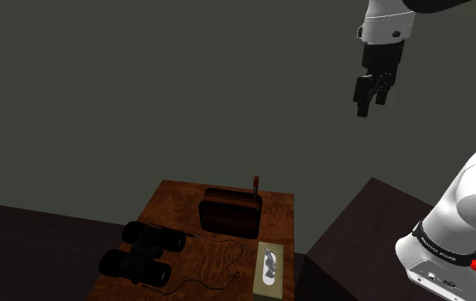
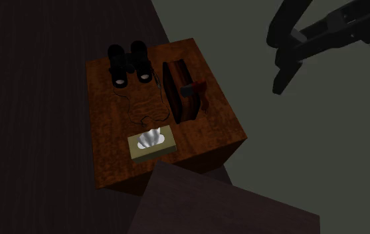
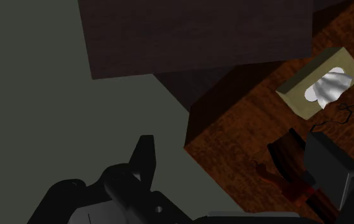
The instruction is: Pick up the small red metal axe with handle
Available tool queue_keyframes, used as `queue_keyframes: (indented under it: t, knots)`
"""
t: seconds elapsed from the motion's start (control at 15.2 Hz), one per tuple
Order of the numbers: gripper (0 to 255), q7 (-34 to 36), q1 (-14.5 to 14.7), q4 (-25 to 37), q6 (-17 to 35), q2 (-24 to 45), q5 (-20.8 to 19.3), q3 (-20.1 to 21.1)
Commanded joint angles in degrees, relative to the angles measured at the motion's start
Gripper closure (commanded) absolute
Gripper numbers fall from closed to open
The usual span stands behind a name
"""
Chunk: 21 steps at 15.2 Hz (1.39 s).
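1. High at the upper right of the shoulder view, the end effector (image 1: 371, 101) hangs in open air, well apart from the surface (image 1: 279, 214) at the lower middle. I judge the step in hand to be the approach, with no grasp begun. The next move calls for travelling over the surface, coming down, and setting the fingers across the handle while clearing its neighbour. The axe (image 1: 256, 182) shows its red handle standing up behind a dark brown block (image 1: 232, 212). Binoculars (image 1: 142, 252) lie at lower left, and a tissue box (image 1: 268, 267) sits near the bottom edge. The white arm rises from the lower right, with the hand pointing down.

2. At the upper right of the second exterior view, the end effector is a dark shape off to the side of the surface. The axe lies at the frame's centre, just right of the block. I cannot tell whether they touch.

3. Seen from the wrist, the two fingers (image 3: 143, 159) stand wide apart with nothing between them, so the end effector is released. Red parts of the axe show just beside the finger nearer the tissue box.
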Motion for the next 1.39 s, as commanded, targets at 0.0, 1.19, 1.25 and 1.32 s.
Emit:
queue_keyframes:
  t: [0.0,1.19,1.25,1.32]
  knots:
    - [0,0.0,0.0,0.0,0.0,0.0,0.0,0.0]
    - [0,34.7,-3.1,-11.8,39.2,18.6,10.0,20.4]
    - [0,36.8,-3.6,-11.5,41.4,20.8,9.6,21.6]
    - [0,39.1,-4.2,-11.1,43.7,23.0,9.1,22.8]
